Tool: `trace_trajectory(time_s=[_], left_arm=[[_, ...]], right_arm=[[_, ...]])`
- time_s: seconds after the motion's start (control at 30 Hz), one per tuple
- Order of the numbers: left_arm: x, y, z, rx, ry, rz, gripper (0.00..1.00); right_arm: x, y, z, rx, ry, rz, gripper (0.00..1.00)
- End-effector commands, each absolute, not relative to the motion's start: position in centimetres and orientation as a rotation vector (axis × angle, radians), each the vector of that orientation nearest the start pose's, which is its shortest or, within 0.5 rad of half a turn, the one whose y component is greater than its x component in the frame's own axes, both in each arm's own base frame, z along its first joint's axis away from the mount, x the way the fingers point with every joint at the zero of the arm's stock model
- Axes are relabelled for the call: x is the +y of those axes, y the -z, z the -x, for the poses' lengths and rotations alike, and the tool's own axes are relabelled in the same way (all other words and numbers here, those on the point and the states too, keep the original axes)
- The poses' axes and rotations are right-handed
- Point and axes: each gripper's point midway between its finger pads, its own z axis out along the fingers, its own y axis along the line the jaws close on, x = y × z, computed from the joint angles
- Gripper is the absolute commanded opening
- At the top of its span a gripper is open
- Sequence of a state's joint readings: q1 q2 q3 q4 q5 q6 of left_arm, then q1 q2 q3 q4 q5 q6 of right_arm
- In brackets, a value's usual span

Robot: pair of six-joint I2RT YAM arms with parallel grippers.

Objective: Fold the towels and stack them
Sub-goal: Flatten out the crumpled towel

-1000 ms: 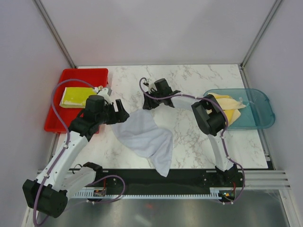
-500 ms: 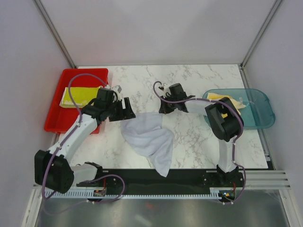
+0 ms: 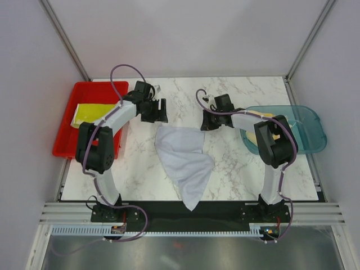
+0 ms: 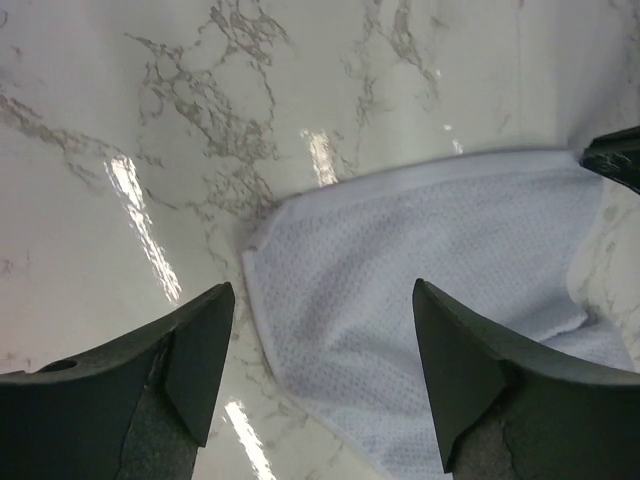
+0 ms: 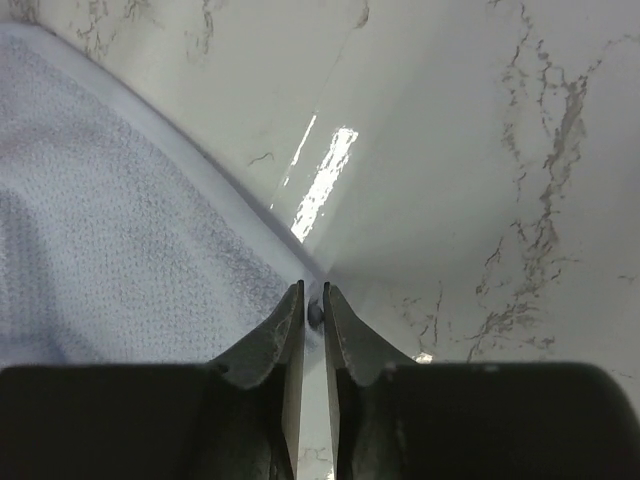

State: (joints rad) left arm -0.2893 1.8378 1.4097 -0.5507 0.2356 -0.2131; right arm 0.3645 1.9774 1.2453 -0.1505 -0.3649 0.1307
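While red tray holds yellow towel, teal bin holds cream towel.

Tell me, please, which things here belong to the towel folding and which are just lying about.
Job: white-grey towel; yellow towel in the red tray; cream and yellow towels in the teal bin.
Lying about: nothing.

White-grey towel (dotted weave), yellow towel, red tray, teal bin

One white-grey towel, one yellow towel, perhaps one cream towel, one red tray, one teal bin
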Motion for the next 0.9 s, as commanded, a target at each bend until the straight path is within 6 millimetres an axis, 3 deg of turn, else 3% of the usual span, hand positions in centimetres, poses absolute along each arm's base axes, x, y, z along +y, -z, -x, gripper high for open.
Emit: trace_trajectory(time_s=[0.0,0.07,0.33,0.5,0.87], left_arm=[[-16.0,-7.2,-42.6,2.597,0.488,-0.287,0.79],[-15.6,-5.9,-42.9,2.609,0.523,-0.296,0.77],[-16.4,-5.1,-43.7,2.587,0.596,-0.399,0.74],[-16.3,-3.8,-43.1,2.620,0.597,-0.407,0.73],[-16.8,-3.9,-42.3,2.621,0.649,-0.421,0.66]], right_arm=[[23.2,-3.7,-41.6,2.416,-0.732,0.477,0.21],[22.6,-3.7,-41.6,2.417,-0.732,0.474,0.28],[22.0,-2.0,-41.1,2.456,-0.749,0.495,0.41],[22.0,-2.0,-40.8,2.454,-0.758,0.491,0.43],[22.6,-1.7,-39.6,2.465,-0.798,0.492,0.41]])
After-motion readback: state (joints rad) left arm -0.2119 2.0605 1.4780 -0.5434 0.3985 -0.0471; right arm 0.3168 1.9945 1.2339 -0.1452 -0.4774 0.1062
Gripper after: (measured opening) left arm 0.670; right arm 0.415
